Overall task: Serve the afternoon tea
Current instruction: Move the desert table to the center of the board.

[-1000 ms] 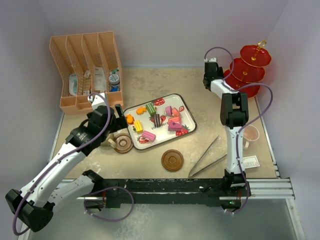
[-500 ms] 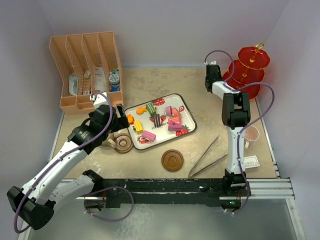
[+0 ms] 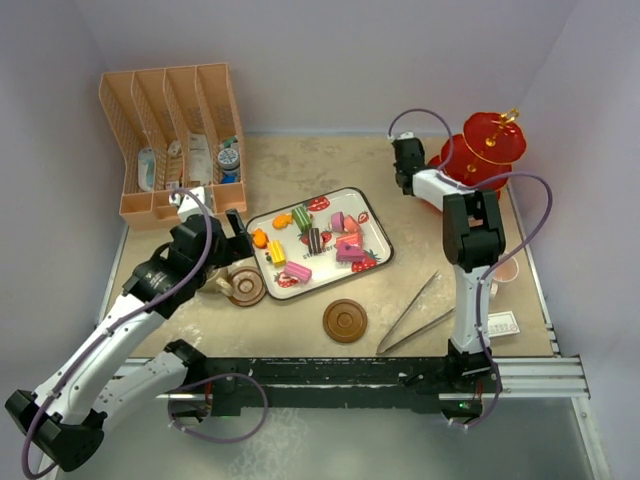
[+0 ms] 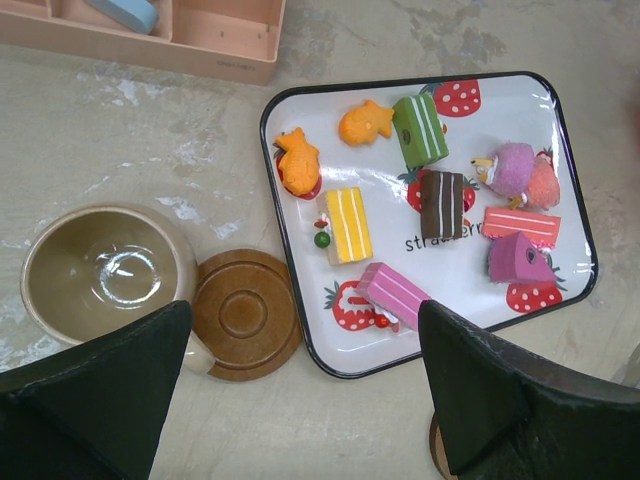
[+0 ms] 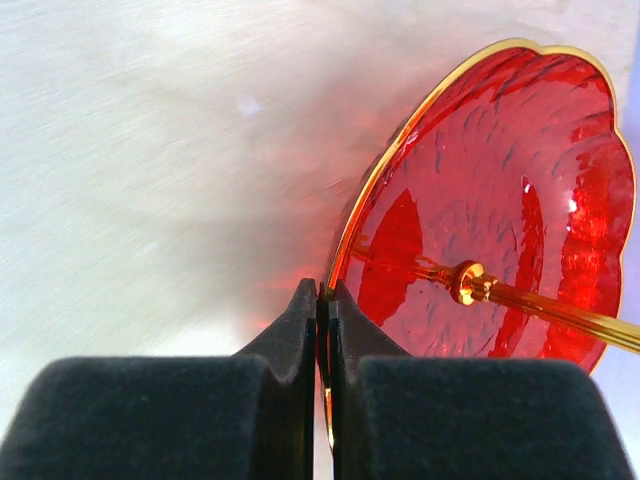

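- Lilac walls close in a mottled beige counter [image 3: 300, 165], with the peach rack [image 3: 170, 110] off at 10 o'clock.
- My right hand [image 5: 325, 295] is pressed together on the gold-edged rim of a tier of the red three-tier stand [image 3: 490, 140], which stands at 2 o'clock. Every tier I can see is bare.
- My left hand [image 3: 232, 238] hangs spread wide above the tan mug [image 4: 105, 270] and holds nothing.
- That mug sits empty on the counter at 9 o'clock of the tray [image 4: 510, 115]. It touches one brown saucer [image 4: 245, 312] but is beside it, not on it.
- The second saucer [image 3: 345, 321] lies alone at 6 o'clock of the tray. The pink mug [image 3: 503, 270] is at 4 o'clock, half hidden behind my right arm.
- All the toy cakes [image 3: 315, 240] I can see lie on the tray.
- My judgement: serving has barely begun. I have the stand gripped, but the cakes have yet to go onto it and each mug onto a saucer.
- The metal tongs [image 3: 415, 312] lie at 5 o'clock, untouched.
- Writing: the tray reads "strawber…" before a cake covers the rest. A small card [image 3: 500, 323] at 5 o'clock carries print too small to read.
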